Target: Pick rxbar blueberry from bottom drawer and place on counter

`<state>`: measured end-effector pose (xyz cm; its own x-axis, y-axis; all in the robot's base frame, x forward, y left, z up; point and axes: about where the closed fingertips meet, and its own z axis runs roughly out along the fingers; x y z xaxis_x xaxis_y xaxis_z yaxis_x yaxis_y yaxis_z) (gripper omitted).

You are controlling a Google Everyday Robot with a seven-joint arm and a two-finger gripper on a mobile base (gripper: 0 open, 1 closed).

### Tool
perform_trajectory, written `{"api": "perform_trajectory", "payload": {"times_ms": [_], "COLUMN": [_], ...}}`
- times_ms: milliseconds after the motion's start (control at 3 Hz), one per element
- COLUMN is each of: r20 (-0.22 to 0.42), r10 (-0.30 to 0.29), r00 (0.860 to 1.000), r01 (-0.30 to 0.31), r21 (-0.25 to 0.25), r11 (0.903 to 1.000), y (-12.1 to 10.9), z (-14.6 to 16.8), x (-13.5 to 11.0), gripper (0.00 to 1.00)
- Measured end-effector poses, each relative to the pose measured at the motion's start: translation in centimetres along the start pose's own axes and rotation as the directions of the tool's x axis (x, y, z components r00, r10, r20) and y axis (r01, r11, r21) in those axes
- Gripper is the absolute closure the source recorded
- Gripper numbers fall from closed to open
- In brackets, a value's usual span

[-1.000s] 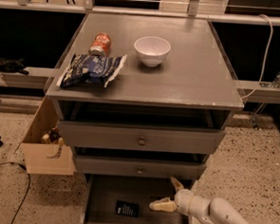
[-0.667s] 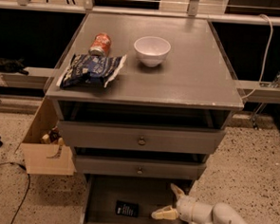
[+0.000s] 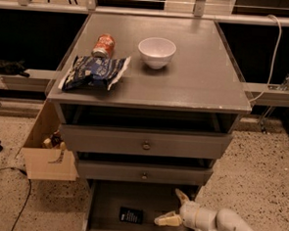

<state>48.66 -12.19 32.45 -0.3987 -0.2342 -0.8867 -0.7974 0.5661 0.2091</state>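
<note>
Navy foil, the rxbar [image 3: 131, 215] lying flat on the drawer [image 3: 109, 199] floor looks light, thin and slick, best pinched across its short width by the gripper [image 3: 170, 207], spread empty just beside it.

Speckled terrazzo floor [image 3: 264, 164] all round, with an open cardboard box [image 3: 48, 163] sitting on it at the left and a thin black cable [image 3: 25, 203] trailing lower left. Behind, it's mostly dark, with pale rails [image 3: 273, 93] running across and a white cable [image 3: 275, 52] hanging upper right. Light's dim, warmish. The tool [image 3: 167, 205] is at the bottom, right of centre, fingers spread.
</note>
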Motion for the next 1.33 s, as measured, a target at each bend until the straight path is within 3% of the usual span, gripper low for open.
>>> {"api": "perform_trajectory", "payload": {"times_ms": [333, 667, 1000, 1333], "r20": [-0.022, -0.043, -0.064, -0.07], "r10": [-0.013, -0.055, -0.059, -0.057], "r00": [1.0, 0.998, 0.996, 0.996], "r01": [0.014, 0.061, 0.074, 0.073], "r21": [0.07, 0.166, 0.255, 0.256], "r11": [0.9975, 0.9842, 0.9642, 0.964], "y": [-0.6, -0.7, -2.6, -2.9], "z": [2.4, 4.9, 5.0, 5.3], "x": [0.3, 2.0, 2.7, 3.1], "gripper": [0.0, 0.0, 0.0, 0.0]}}
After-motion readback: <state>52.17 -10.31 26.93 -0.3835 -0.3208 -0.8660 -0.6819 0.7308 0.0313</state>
